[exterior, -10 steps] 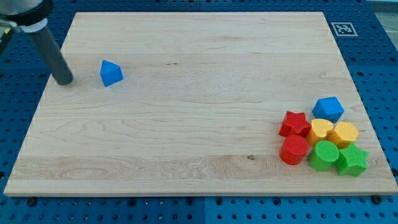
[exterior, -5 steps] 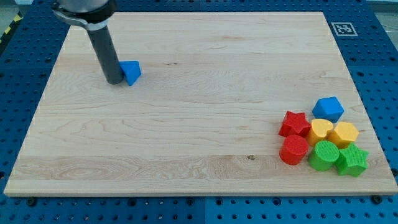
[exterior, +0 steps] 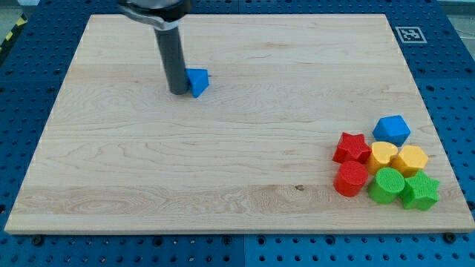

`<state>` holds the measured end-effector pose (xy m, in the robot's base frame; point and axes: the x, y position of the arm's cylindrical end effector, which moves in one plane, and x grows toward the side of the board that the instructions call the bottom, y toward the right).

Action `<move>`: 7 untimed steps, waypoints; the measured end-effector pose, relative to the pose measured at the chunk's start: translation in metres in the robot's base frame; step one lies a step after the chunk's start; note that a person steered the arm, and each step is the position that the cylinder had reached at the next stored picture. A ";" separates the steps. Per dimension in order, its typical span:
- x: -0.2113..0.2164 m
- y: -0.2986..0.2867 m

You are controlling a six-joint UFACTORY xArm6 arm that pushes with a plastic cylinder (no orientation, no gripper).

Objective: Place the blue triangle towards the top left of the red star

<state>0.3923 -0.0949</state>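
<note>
Our tip (exterior: 178, 92), a plain rod end effector with no jaws, presses the blue triangle (exterior: 197, 81) from the view's left, well apart from the red star (exterior: 352, 147); most pushing remains.

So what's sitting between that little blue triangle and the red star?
Nothing: in the camera view only bare wooden board separates the blue triangle from the red star.

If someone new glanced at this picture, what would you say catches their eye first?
Probably the dark rod, with my tip pressed against the view's left side of the blue triangle in the board's upper left. Next, the bright cluster at lower right, where the red star sits at its left edge.
</note>
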 end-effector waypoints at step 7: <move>-0.023 0.096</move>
<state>0.3689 0.0016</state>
